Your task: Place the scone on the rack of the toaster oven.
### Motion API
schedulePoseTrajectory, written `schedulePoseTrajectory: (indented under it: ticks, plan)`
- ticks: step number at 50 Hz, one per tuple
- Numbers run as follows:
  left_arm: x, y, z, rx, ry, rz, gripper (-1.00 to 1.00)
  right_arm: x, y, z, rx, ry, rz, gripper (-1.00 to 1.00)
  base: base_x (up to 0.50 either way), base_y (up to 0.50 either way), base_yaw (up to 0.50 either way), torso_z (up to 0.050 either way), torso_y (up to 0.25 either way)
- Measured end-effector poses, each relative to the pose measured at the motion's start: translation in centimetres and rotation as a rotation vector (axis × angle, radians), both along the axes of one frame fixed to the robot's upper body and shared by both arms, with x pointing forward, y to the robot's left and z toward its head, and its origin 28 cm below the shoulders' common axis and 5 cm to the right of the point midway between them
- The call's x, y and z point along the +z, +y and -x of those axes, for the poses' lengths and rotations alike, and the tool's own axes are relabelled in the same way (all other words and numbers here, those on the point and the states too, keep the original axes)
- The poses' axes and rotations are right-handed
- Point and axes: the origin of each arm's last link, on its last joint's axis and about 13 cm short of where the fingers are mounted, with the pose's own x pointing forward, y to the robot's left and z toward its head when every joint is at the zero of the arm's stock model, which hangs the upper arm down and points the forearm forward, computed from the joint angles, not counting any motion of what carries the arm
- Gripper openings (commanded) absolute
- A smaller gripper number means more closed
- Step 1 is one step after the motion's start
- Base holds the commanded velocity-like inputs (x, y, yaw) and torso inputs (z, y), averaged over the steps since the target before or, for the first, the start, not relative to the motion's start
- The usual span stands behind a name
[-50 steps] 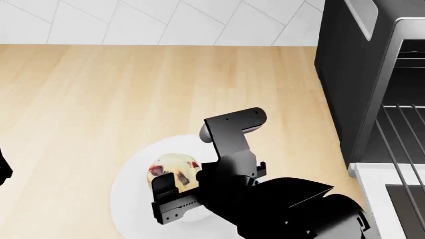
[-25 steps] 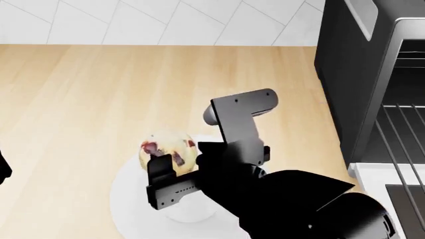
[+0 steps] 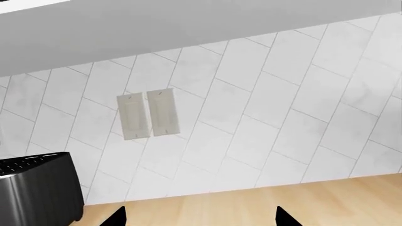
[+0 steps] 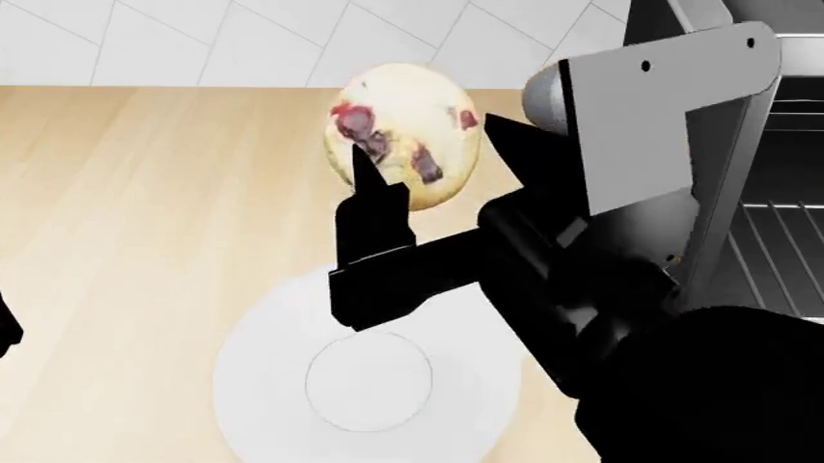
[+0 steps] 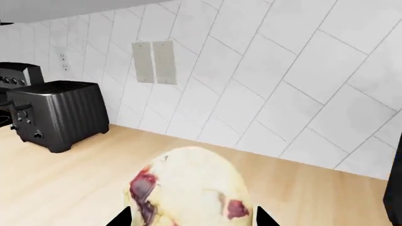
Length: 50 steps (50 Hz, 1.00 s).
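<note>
The scone point(image 4: 405, 135), pale yellow with dark red berry bits, hangs in the air well above the white plate point(image 4: 258, 386). My right gripper point(image 4: 427, 145) is shut on it, one black finger on each side. In the right wrist view the scone point(image 5: 188, 183) fills the space between the tips of that gripper point(image 5: 193, 219). The toaster oven point(image 4: 650, 106) stands at the right with its door open, and the wire rack point(image 4: 779, 260) shows inside, partly hidden by my right arm. My left gripper point(image 3: 201, 217) is open over bare wooden counter, holding nothing.
The plate on the wooden counter point(image 4: 142, 193) has nothing on it. A dark toaster point(image 5: 56, 113) stands far along the counter against the tiled wall point(image 4: 258, 39). A double wall plate point(image 3: 148, 115) sits on the tiles. A sliver of my left arm point(image 4: 7, 333) shows at the edge.
My right gripper has lifted the scone off the plate, raising it high and carrying it to the right, toward the toaster oven. The left arm has not moved.
</note>
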Motion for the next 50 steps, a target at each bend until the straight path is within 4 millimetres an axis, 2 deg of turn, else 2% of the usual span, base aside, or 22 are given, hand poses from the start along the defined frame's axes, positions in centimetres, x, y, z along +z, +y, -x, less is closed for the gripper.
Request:
schedulePoseTrajectory:
  ticks: [22,37,50]
  plan:
    - [0.2,-0.2,0.1,-0.006,-0.005,-0.004,1.00,4.1,-3.6,8.4,-0.223,-0.252,-0.014,-1.00,0.00,0.00,0.00,0.000,0.000]
    - [0.4,-0.2,0.1,-0.008,-0.009,-0.003,1.00,5.4,-6.4,11.8,-0.461,-0.324,-0.030,-1.00,0.00,0.00,0.00,0.000,0.000]
    - [0.4,-0.3,0.0,-0.011,-0.012,-0.003,1.00,4.9,-8.4,14.0,-0.620,-0.333,-0.038,-1.00,0.00,0.00,0.00,0.000,0.000]
